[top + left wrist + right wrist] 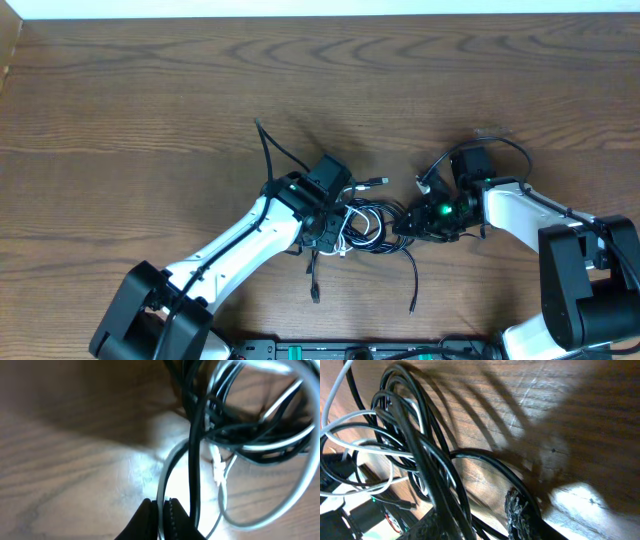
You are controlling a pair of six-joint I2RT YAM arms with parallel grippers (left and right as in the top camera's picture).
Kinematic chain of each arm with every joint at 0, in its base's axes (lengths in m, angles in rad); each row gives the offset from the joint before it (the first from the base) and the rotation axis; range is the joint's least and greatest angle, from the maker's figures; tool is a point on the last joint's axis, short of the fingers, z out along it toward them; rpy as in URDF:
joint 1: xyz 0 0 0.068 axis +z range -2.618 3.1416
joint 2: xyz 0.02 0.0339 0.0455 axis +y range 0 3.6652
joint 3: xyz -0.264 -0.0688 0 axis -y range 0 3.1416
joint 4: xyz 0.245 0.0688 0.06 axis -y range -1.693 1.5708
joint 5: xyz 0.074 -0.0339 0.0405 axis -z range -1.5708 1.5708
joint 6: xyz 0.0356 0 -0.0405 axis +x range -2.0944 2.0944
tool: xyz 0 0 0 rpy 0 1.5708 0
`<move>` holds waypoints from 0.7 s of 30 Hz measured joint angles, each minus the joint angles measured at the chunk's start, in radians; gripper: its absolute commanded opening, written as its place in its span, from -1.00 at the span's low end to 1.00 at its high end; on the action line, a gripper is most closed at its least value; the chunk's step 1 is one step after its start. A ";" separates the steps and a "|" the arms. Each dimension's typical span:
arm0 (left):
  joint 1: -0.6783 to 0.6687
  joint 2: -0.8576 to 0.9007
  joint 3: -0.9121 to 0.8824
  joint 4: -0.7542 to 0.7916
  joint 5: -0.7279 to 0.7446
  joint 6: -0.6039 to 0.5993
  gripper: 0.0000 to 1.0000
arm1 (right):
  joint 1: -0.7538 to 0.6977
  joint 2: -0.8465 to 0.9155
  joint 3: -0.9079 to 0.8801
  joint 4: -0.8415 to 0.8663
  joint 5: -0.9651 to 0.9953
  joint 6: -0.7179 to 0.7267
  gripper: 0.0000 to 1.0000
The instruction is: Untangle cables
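Nearest lens: left gripper (pixel 161 520), pinched on white cable (pixel 160 487) running ahead of tips. Just right of tips: cable tangle (pixel 365 225), lying between both pincers, long axis left-right, loose ends (pixel 412 303) pointing toward robot. Right gripper (pixel 408 225) buried among black loops (pixel 420 455); open or closed, cannot tell. Mid-separation; next calls for slow outward pull, minding snags.

black cables (pixel 427 455) and white cables (pixel 161 487) lie coiled into one tangle near the middle of the wooden table (pixel 150 100); two black plug ends trail toward its near edge, one curls toward its far edge.
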 measured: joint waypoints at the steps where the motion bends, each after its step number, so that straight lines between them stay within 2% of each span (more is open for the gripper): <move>1: 0.000 -0.002 0.001 -0.011 0.001 -0.001 -0.75 | 0.000 0.000 0.000 0.000 -0.001 0.007 -0.25; 4: 0.000 -0.016 0.021 -0.056 0.005 -0.001 -0.73 | 0.001 0.000 0.001 0.000 -0.007 0.019 -0.23; 6: 0.000 -0.032 0.044 -0.073 0.005 -0.008 -0.57 | 0.002 0.000 0.001 0.000 -0.008 0.026 -0.22; 9: 0.004 -0.073 0.079 -0.082 0.006 -0.033 -0.49 | 0.010 -0.001 0.004 0.000 -0.006 0.033 -0.20; 10: 0.010 -0.084 0.083 -0.084 0.008 -0.043 -0.40 | 0.015 -0.002 0.005 0.000 -0.004 0.034 -0.20; 12: 0.033 -0.101 0.086 -0.092 0.015 -0.068 0.02 | 0.028 -0.003 0.005 0.000 -0.002 0.034 -0.16; 13: 0.055 -0.106 0.086 -0.099 0.019 -0.076 0.13 | 0.037 -0.003 0.005 0.002 -0.001 0.035 -0.15; 21: 0.185 -0.106 0.086 -0.098 0.103 -0.124 0.57 | 0.083 -0.005 0.006 0.038 0.000 0.069 -0.13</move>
